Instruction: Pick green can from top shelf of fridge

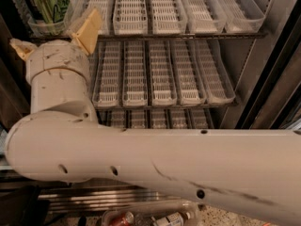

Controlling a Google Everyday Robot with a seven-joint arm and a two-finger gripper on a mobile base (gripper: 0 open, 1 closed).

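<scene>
The green can stands upright on the top shelf, in its leftmost tray. The gripper sits just below the can, jaws spread wide and empty, so the can lies straight ahead of the gap, long axis vertical

Matt cream end effector under glossy green can
</scene>
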